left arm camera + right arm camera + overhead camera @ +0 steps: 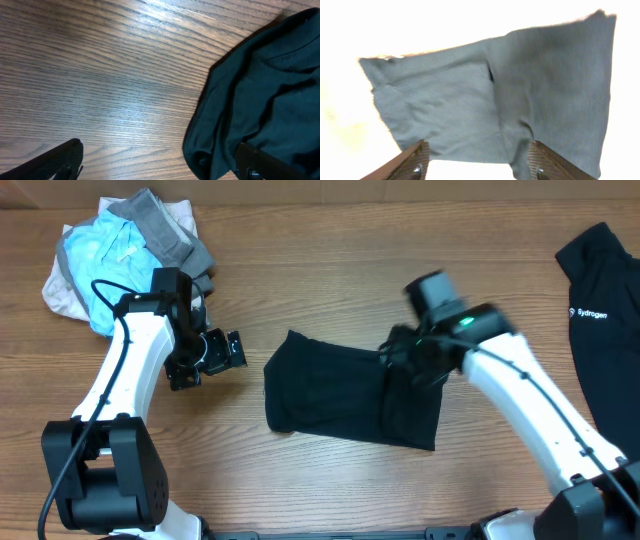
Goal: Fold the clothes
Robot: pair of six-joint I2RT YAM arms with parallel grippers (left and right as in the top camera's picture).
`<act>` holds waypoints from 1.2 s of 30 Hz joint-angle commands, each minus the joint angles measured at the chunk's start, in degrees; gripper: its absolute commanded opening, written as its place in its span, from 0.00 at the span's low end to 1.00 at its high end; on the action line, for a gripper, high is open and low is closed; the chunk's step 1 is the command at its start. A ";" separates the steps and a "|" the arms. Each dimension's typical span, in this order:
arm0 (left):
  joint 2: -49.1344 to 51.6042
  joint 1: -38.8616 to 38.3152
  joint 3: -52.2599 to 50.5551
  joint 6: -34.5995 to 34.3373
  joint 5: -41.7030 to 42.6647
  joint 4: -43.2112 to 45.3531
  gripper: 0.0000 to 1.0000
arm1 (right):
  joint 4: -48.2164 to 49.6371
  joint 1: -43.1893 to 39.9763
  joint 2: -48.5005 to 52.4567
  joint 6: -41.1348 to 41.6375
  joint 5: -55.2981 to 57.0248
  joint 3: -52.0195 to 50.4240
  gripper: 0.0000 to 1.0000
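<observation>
The clothes (330,395) appear light and limp: pinch all layers at a folded edge; jaws of left gripper (222,352) and right gripper (477,162) stand spread.

The clothes (340,395): one plain black soft garment, folded into a rough rectangle, lying flat at mid-tabletop (330,300); its right portion overlaps as a second, slightly wrinkled layer.
</observation>
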 commanded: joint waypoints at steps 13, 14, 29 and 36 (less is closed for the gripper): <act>0.17 -0.44 -0.33 -0.35 -0.17 0.02 1.00 | 12.41 -17.00 7.28 -24.02 -41.20 -7.65 0.04; 0.17 -0.44 -0.33 -0.35 -0.17 0.02 1.00 | 12.61 -16.90 8.52 -24.02 -41.31 -7.76 0.04; 0.17 -0.44 -0.33 -0.35 -0.15 0.07 1.00 | 25.79 -16.37 24.48 -23.34 -45.09 -12.57 0.04; 0.17 -0.44 -0.33 -0.35 -0.17 0.02 1.00 | 29.70 -16.41 29.24 -21.05 -44.68 -12.90 0.04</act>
